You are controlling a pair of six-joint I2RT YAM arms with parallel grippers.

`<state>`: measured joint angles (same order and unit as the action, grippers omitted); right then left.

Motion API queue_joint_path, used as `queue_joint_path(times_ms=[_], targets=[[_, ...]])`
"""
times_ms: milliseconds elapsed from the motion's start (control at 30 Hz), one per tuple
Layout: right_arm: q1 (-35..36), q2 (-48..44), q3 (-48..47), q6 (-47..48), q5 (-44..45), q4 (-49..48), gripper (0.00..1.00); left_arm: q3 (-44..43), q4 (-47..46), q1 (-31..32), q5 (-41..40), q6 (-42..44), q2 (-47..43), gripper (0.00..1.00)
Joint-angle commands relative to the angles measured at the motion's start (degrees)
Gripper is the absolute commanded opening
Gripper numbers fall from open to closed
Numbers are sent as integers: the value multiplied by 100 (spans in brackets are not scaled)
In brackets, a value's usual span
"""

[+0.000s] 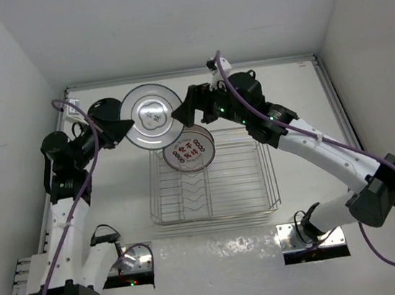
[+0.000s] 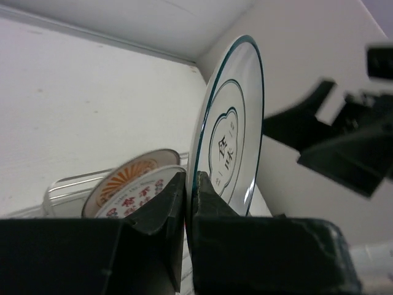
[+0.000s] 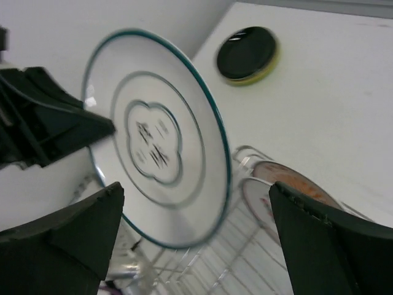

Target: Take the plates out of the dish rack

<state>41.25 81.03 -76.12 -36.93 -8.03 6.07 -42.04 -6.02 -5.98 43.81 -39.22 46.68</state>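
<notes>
L gripper point(image 2: 189, 184) is clamping only the rim of the white plate point(image 2: 230, 123), w/ R gripper point(image 3: 195, 192) hovering open just beside its far edge, so it's risking pivoting/slipping onto the rack point(image 1: 250, 184) nearby.

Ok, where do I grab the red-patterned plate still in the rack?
Pinch the red-patterned plate by its top rim, from above: it stands on edge in the rack, leaning, lower rim in the wires, orange plate close behind.
</notes>
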Motion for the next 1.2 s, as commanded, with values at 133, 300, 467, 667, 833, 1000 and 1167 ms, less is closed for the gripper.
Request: queue_joint_path(times_ms=[133,300,467,667,833,1000,1167], targets=[[-126,-1396,1125,431,2314,-53,99,-1042,699,-26,-2339,-709,1358,0],[-126,-1871,1274,1046,2412,438,99,-1911,452,-26,-3272,-850,2651,0],[-126,-2241,1529,1442,2175,703,99,-3183,592,35,-3442,-807,4400,0],[-126,-2531,1863,1706,2139,905,99,-4917,1331,351,-3177,-534,6369,0],[-135,-2566,1978,1829,2078,1002,99,-6157,2070,756,-3133,-323,7680,1],[-126,-2496,2013,1935,2157,1063,99,-6264,2263,932,-3300,-340,8103,4],[-135,-2268,1987,2084,2148,1063,99,-6000,2237,967,-3397,-297,8199,22]])
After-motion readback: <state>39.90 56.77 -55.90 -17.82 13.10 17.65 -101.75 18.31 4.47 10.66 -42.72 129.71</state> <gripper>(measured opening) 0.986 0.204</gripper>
